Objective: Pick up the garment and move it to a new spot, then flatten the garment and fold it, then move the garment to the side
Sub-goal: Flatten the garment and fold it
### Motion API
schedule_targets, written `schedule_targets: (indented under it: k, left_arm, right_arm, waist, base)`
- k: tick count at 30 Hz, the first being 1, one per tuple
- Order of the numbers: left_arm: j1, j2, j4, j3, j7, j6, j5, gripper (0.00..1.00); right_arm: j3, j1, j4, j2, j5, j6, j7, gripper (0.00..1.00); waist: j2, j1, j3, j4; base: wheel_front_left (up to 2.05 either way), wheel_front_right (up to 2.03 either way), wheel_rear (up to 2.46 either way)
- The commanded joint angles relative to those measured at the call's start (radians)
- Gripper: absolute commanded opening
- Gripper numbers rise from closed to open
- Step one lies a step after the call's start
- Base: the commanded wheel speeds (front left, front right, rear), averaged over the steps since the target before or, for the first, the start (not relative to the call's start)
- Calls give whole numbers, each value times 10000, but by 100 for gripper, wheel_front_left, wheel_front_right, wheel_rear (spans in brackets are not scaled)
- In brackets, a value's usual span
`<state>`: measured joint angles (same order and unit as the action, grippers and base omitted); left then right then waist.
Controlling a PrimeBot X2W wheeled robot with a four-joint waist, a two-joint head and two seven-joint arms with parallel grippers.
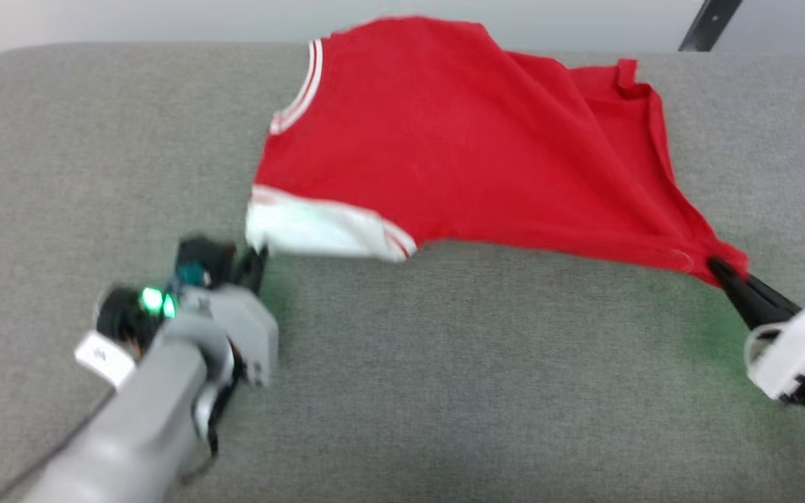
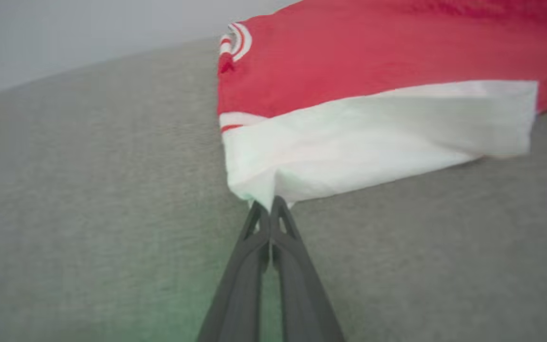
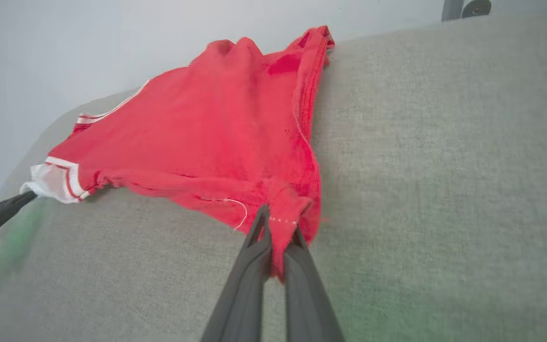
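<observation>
Across the far half of the grey table (image 1: pixel 444 391) lies the garment (image 1: pixel 444 140), red side up. It is pulled toward the robot at two corners, its far edge near the table's back rim. The near edge runs in a taut line between the two grips, and the cloth rises into a soft ridge behind the right one.

It looks light, thin and limp. It sags and creases wherever nothing pulls it, so it should drag easily but bunch if only one point is moved. The knit does not look slippery, though a pinch on so little cloth could slide off under a hard tug. Sound places to hold are the doubled edges: the sleeve (image 1: pixel 318 227) cuff, the stitched hem, the striped trim.

The left claw (image 2: pixel 269 204) has its fingers pressed together on the white sleeve's corner. The right claw (image 3: pixel 278 228) is clamped on a bunched red hem corner, with loose white thread beside it.

Count: one table, one garment, one white sleeve in sight, two claws, each holding one corner.
</observation>
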<state>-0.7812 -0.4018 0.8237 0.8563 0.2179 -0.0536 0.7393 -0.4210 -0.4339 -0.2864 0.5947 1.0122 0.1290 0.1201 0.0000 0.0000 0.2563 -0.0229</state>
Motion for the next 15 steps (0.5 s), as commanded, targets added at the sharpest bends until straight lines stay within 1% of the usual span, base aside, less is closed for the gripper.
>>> schedule_targets:
  k: [1, 3, 5, 9, 11, 15]
  left_arm:
    - [574, -218, -749, -23, -251, -304, 145, 0]
    - [1362, -695, -2233, 31, -867, -817, 282, 0]
    - [2205, -1228, -3903, 118, -1550, -1432, 422, 0]
    - [3741, -2235, -7151, 231, -2684, -2857, 628, 0]
    - [4366, -2655, -8416, 194, -3037, -3555, 740, 0]
    - [5300, -3272, -10228, 98, -3481, -4617, 939, 0]
  right_arm:
    - [283, 349, 75, -33, 48, 31, 109, 0]
    - [704, 764, 201, -114, 23, 31, 313, 0]
    - [1067, 1163, 399, -210, -44, 31, 582, 0]
    - [1778, 1980, 905, -336, -225, 31, 1000, 0]
    - [2117, 2392, 1173, -435, -266, 31, 1189, 0]
    - [2696, 3286, 1722, -535, -465, 31, 1513, 0]
  waist:
    - [0, 0, -73, 97]
    - [0, 0, -81, 152]
    - [0, 0, -70, 178]
    - [0, 0, 42, 220]
    - [0, 0, 106, 230]
    - [0, 0, 255, 279]
  base:
    - [0, 0, 0]
    - [0, 0, 0]
    - [0, 0, 0]
    - [0, 0, 0]
    - [0, 0, 0]
    - [0, 0, 0]
